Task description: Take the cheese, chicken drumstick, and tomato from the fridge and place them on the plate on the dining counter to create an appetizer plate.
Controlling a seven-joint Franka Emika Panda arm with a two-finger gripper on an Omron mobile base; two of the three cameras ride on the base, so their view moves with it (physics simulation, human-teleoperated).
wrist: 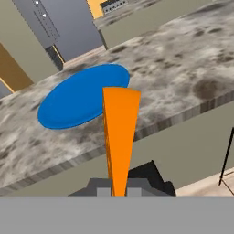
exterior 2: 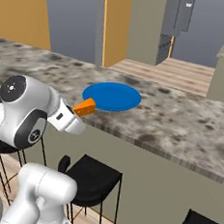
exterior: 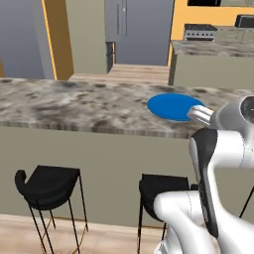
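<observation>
My gripper (exterior 2: pixel 81 110) is shut on the cheese (exterior 2: pixel 86 106), an orange wedge that sticks out past the fingers. In the hand view the cheese (wrist: pixel 119 132) rises from the gripper (wrist: pixel 119 188) toward the blue plate (wrist: pixel 75 98). The plate (exterior: pixel 171 106) lies flat on the dining counter (exterior: pixel 74 104), close to its near edge. My gripper (exterior: pixel 199 114) hangs at that near edge, just short of the plate (exterior 2: pixel 111 95). The dark grey fridge (exterior: pixel 131 30) stands far behind the counter with its door shut. Chicken drumstick and tomato are out of view.
Black stools (exterior: pixel 49 186) (exterior: pixel 158 191) stand under the near side of the dining counter (exterior 2: pixel 181 120), right below my arm. A shorter marble-topped island (exterior: pixel 213 49) lies beyond at the right. A wooden floor passage leads to the fridge (exterior 2: pixel 176 18).
</observation>
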